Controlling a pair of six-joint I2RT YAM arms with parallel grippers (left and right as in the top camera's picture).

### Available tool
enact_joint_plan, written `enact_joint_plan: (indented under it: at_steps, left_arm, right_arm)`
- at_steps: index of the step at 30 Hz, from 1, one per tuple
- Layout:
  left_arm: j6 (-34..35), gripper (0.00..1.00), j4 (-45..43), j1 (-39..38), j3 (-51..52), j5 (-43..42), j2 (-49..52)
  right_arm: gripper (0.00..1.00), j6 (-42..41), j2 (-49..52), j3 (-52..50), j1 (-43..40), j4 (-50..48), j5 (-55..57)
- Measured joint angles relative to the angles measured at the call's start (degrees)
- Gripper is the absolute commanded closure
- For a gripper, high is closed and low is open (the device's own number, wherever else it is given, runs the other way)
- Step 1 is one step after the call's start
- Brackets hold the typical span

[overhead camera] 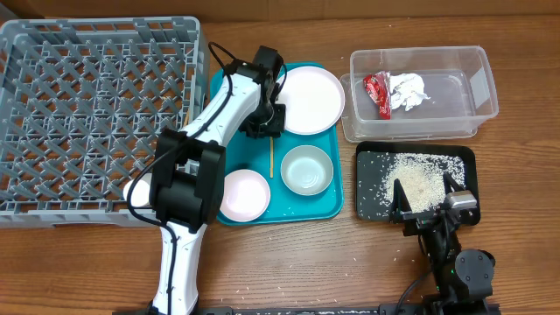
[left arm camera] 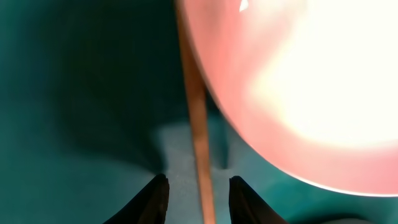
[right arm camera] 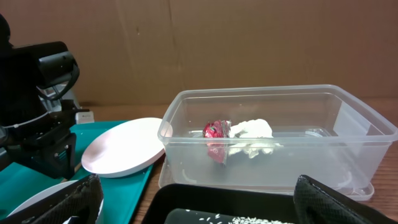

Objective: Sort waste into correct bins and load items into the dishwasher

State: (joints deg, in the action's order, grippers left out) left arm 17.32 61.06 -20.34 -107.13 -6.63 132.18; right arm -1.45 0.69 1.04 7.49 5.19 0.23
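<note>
while apart astride the chopstick [left arm camera: 194, 112] by the plate [left arm camera: 298, 93] rim, left pincer [left arm camera: 198, 186]; right pincer [right arm camera: 198, 198] apart too

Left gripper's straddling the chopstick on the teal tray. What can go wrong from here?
1. The chopstick lies flat on the tray between the open left gripper's fingers. It is thin, so it may slip or roll out as they close.
2. The plate rim sits right beside the chopstick, so a finger could nudge or catch the plate.
3. The rack has a grid bottom, and a thin stick might drop through or wedge there.
</note>
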Motion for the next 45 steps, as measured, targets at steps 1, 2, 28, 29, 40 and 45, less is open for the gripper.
enact_joint_plan:
  at_steps: [1, 2, 28, 29, 40, 45]
  left_arm:
    - [0.44, 0.71, 0.33, 0.02, 0.00, 0.00, 0.04]
    - [0.83, 0.71, 0.68, 0.04, 0.00, 0.09, 0.04]
    - [5.64, 0.64, -1.53, -0.33, 3.52, 2.40, -3.41]
    - [5.70, 0.63, -1.90, -0.46, 3.52, 2.27, -3.48]
    - [6.69, 0.96, -0.85, -2.56, 2.78, 2.16, -0.48]
    - [6.75, 0.96, 5.62, -2.08, 1.66, 5.22, -0.20]
  right_arm:
    - [0.00, -0.04, 0.00, 0.00, 0.00, -0.04, 0.00]
    - [0.00, -0.02, 0.00, 0.00, 0.00, -0.02, 0.02]
    - [0.00, 0.00, 0.00, 0.00, 0.00, -0.02, 0.00]
    - [0.00, -0.04, 0.00, 0.00, 0.00, 0.00, 0.00]
    - [0.00, -0.02, 0.00, 0.00, 0.00, -0.04, 0.02]
    - [0.00, -0.02, 0.00, 0.00, 0.00, -0.02, 0.00]
